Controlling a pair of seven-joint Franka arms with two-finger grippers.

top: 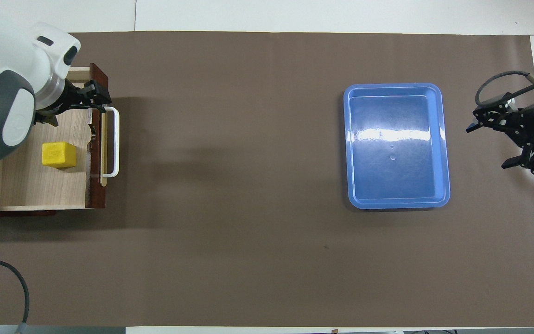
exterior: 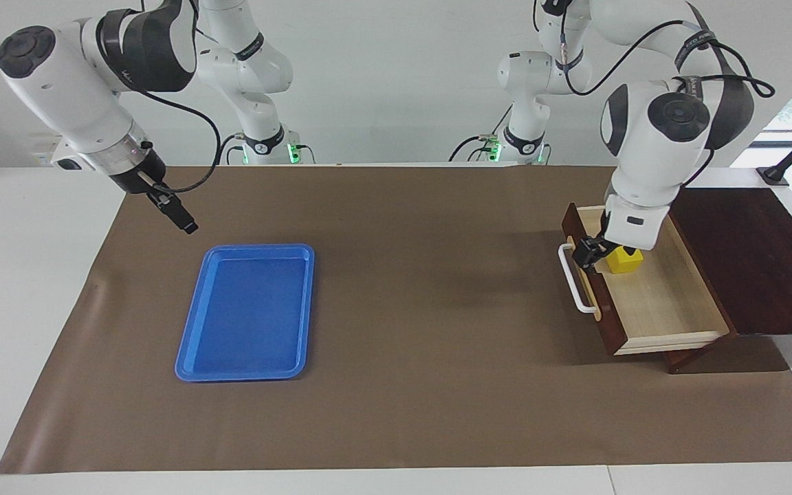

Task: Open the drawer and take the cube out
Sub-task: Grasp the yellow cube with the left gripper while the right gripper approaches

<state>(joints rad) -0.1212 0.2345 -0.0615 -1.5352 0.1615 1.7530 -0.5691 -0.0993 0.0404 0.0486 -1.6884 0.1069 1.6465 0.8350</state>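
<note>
In the facing view we see the drawer (exterior: 650,292) pulled well out of its dark wooden box (exterior: 746,258) at the left arm's end of the table, pale floor exposed, so we judge the opening step done and the taking-out step in hand. The cube (exterior: 626,259) sits on the drawer floor in the part nearer to the robots, close to the drawer front. The left gripper (exterior: 587,253) hangs over the drawer front, just beside the cube, and we read its fingers as spread apart and holding nothing. The next move, as we judge it, calls for shifting that gripper over the cube, lowering it so 1 finger passes each side, then closing; the drawer front leaves little room on that side. The right gripper (exterior: 179,216) waits above the mat near the blue tray (exterior: 245,313); from here we cannot tell its fingers' state. In the overhead view the drawer's long axis runs nearer-to-farther from the robots, its white handle (top: 111,141) along that same line, and its front faces the middle of the table. The cube (top: 58,154) lies square to the drawer walls, with no long axis of its own that we can make out. The left gripper (top: 74,99) shows over the drawer's farther end, clear of the cube. The right gripper (top: 503,139), beside the tray (top: 397,202), shows its 2 fingers standing apart, empty.
</note>
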